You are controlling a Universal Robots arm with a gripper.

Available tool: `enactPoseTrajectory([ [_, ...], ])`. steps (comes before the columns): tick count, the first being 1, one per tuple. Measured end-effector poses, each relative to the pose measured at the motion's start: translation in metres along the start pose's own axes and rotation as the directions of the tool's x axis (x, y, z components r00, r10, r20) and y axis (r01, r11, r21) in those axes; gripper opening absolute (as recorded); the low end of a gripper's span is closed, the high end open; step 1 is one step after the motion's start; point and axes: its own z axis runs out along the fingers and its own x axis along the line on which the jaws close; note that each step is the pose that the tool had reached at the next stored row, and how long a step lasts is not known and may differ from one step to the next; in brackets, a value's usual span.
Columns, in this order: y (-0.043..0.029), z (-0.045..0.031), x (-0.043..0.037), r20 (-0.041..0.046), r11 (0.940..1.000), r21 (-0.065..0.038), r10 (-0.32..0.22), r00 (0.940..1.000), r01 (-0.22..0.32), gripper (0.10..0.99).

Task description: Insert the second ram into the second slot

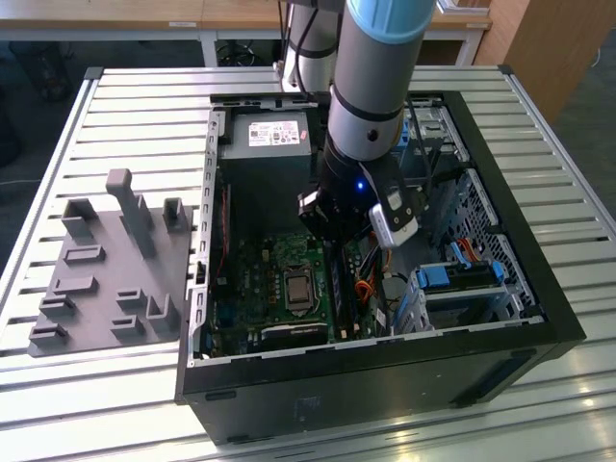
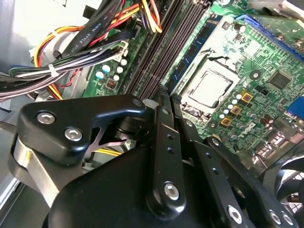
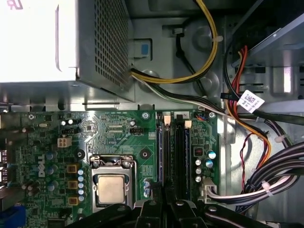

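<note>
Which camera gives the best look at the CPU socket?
The first wrist view: the CPU socket faces the camera nearly square-on, most of its frame visible. The second wrist view shows it at a slant. In the exterior view it is small beside the arm.

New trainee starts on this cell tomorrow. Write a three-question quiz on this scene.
1. True or false: the arm reaches into the open computer case on the slatted table.
2. In the exterior view, the grey fixture tray lies: A) left of the case, B) right of it, C) inside it.
3. Fill in: the gripper hovers over the long dark ____ slots beside the processor.
Key: 1 true; 2 A; 3 memory.
</note>
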Motion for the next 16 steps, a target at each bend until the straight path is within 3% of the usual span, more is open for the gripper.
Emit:
enactPoseTrajectory([
  [16,-0.0054,0.0074,-0.0027,0.0,0.9998,0.001,-0.022,0.9998,0.022,0.137],
])
